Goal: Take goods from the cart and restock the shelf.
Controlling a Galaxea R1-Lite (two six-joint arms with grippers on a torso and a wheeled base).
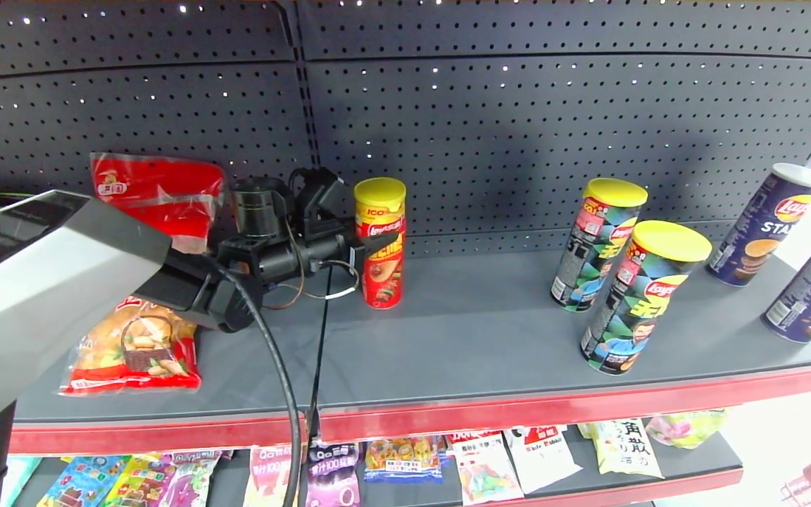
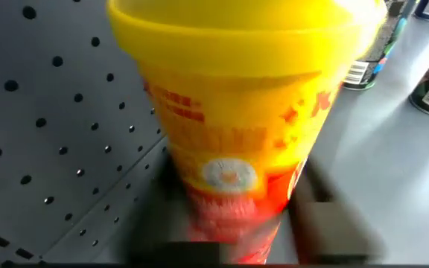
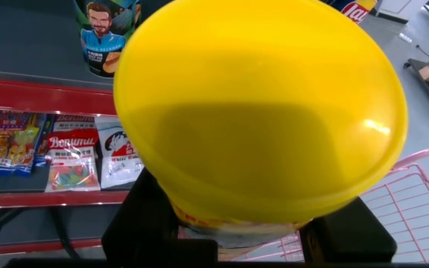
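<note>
A red chip can (image 1: 380,243) with a yellow lid stands upright on the grey shelf (image 1: 462,331), close to the pegboard back wall. My left gripper (image 1: 377,248) reaches in from the left and is opening at the can's middle. In the left wrist view the same can (image 2: 237,112) sits between the dark fingers (image 2: 326,219). My right gripper (image 3: 237,232) is shut on another yellow-lidded can (image 3: 259,104), held in front of the shelf's red edge and above the pink wire cart (image 3: 415,193).
Two green-and-black cans (image 1: 599,243) (image 1: 645,296) stand right of centre, and two blue cans (image 1: 761,225) at the far right. A peanut bag (image 1: 134,345) and a red bag (image 1: 155,193) lie at the left. Snack packets (image 1: 483,465) fill the lower shelf.
</note>
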